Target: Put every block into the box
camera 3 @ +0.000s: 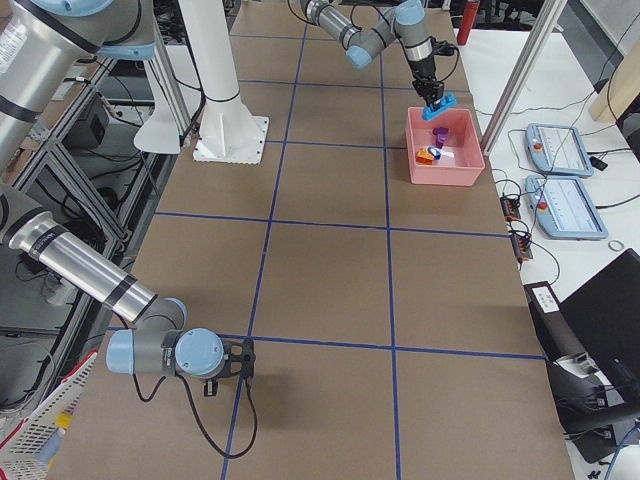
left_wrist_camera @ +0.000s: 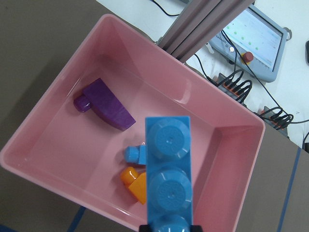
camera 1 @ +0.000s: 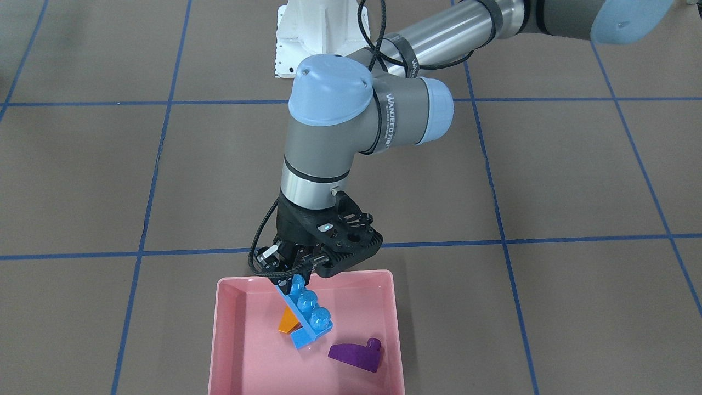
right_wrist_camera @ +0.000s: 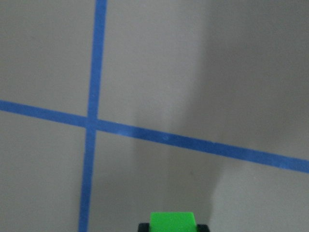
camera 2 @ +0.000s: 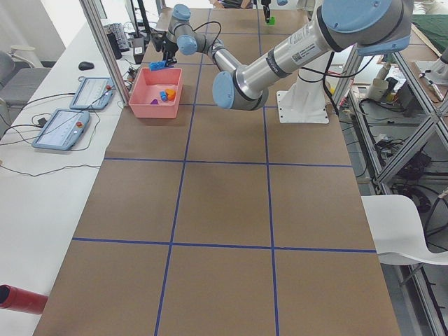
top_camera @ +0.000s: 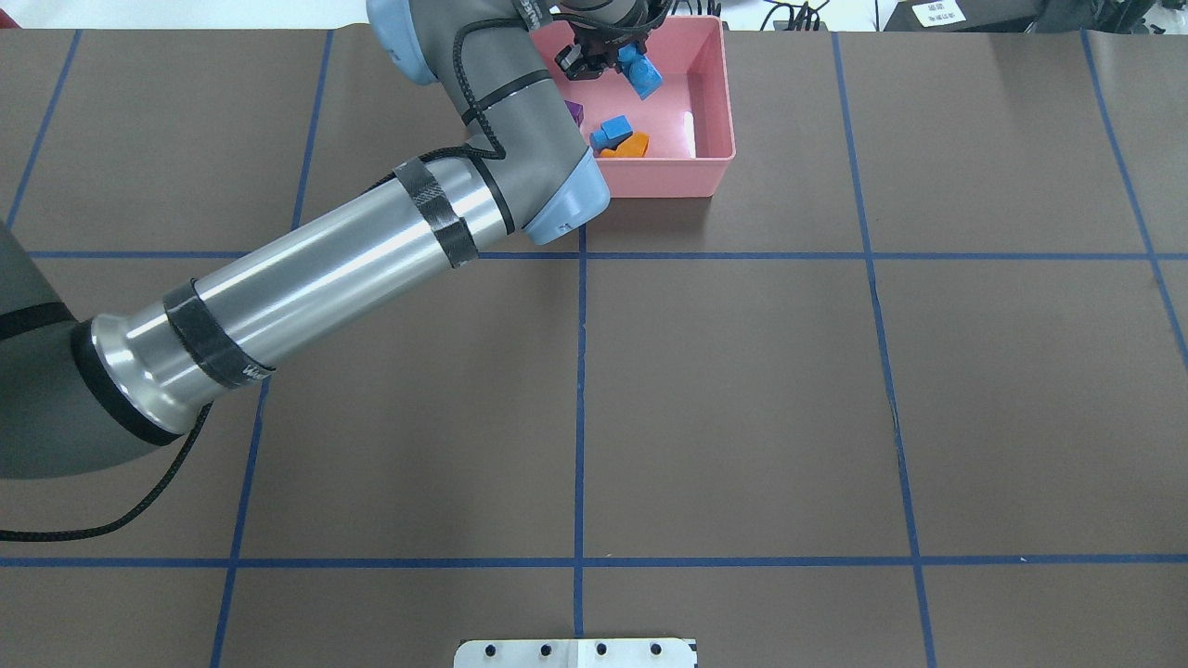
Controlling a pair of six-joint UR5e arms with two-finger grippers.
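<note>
My left gripper (camera 1: 296, 277) is shut on the long blue four-stud brick (camera 1: 307, 307) and holds it tilted just above the pink box (camera 1: 219, 329). The same brick shows at the lower middle of the left wrist view (left_wrist_camera: 169, 179). Inside the box lie the orange sloped brick (camera 1: 286, 321), the small blue cube (camera 1: 301, 337) touching it, and the purple wedge (camera 1: 356, 354) apart from them. My right gripper (right_wrist_camera: 172, 227) is shut on the green brick (right_wrist_camera: 172, 221), above bare table with blue tape lines. In the exterior left view the green brick (camera 2: 271, 20) is at the table's far end.
The box (top_camera: 729, 111) stands at the table's far edge. A metal post (left_wrist_camera: 203, 24) and control tablets (left_wrist_camera: 256, 38) stand just beyond it. The white robot base (camera 1: 307, 38) is at the near middle edge. My left arm (top_camera: 325, 269) crosses the table's left half.
</note>
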